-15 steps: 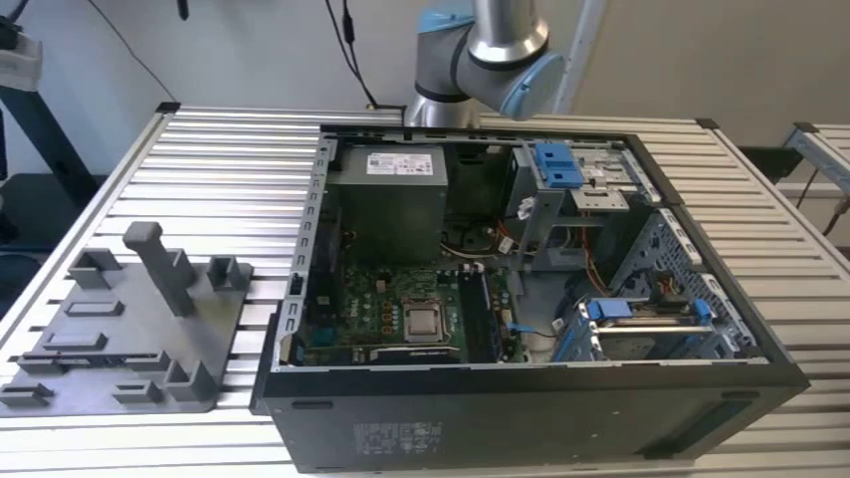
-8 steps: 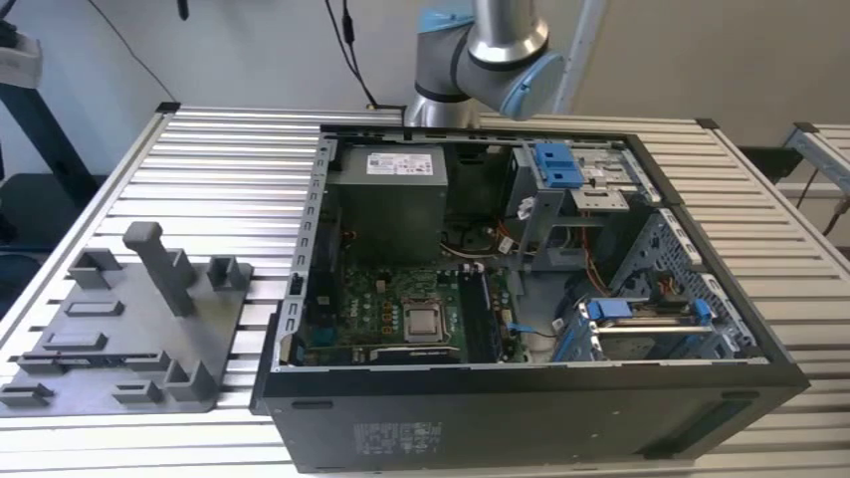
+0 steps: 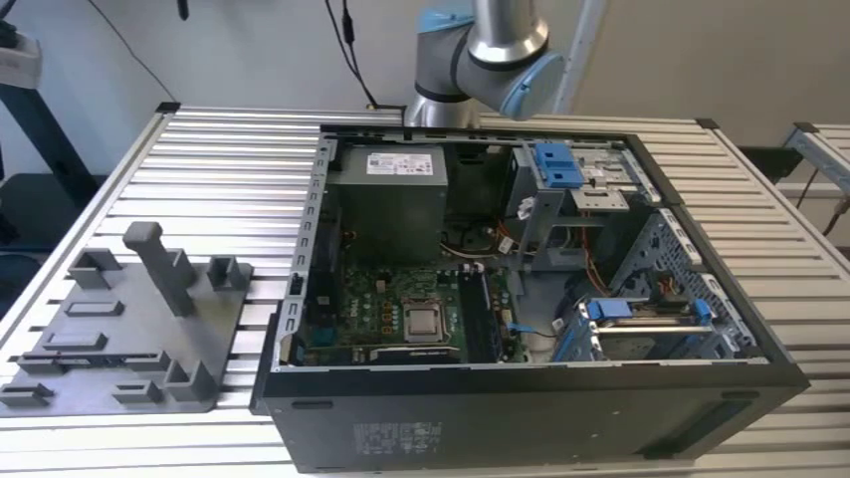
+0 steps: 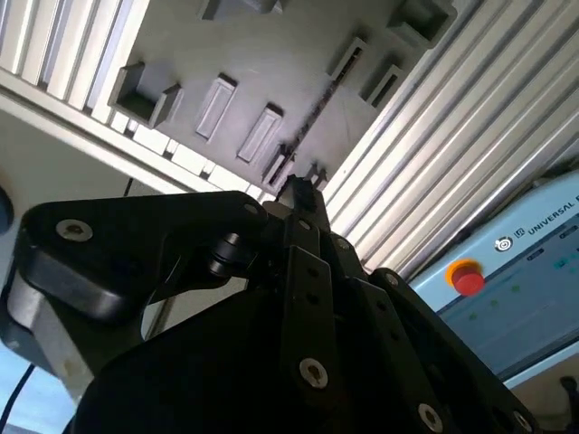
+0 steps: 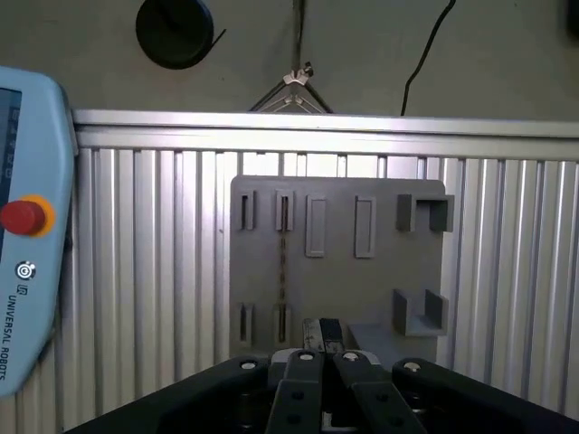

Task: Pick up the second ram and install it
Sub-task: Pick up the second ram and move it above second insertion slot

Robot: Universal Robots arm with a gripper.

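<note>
The place is a robotics lab or workshop. A ribbed aluminium-profile counter [image 3: 199,149] carries an opened black desktop computer case [image 3: 531,418] and a flat grey plastic fixture tray [image 3: 133,344]. A silver-and-blue jointed robot arm [image 3: 485,50] stands behind them. The first wrist view shows a pale blue teach pendant [image 5: 27,298] with a red stop button [image 5: 23,217].

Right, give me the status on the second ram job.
Done: nothing yet; the second ram stands on edge in the grey tray. In hand: the gripper hangs above that tray, not touching the stick. Left: picking it up and seating it in the open computer case.
</note>
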